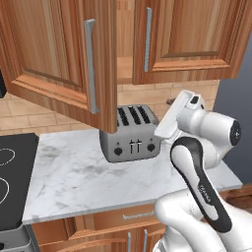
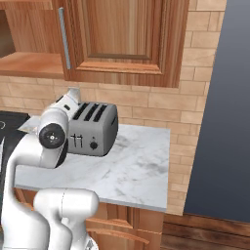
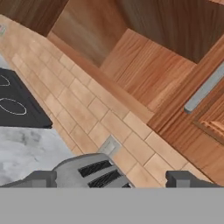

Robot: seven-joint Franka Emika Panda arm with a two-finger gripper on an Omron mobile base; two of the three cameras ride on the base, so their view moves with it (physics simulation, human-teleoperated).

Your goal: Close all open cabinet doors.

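Left cabinet door (image 1: 59,59) hangs swung out over the marble desk (image 1: 74,172), its silver handle (image 1: 90,66) toward the camera; the right cabinet door (image 1: 192,37) sits nearly flush with a gap between the two. Jaws (image 3: 111,178) stand wide apart, holding nothing, aimed over the grey toaster (image 1: 130,134) at the brick wall (image 3: 87,105) below the open cabinet. Black stovetop (image 1: 12,177) at the desk's left end.

White arm (image 1: 197,147); dark joints
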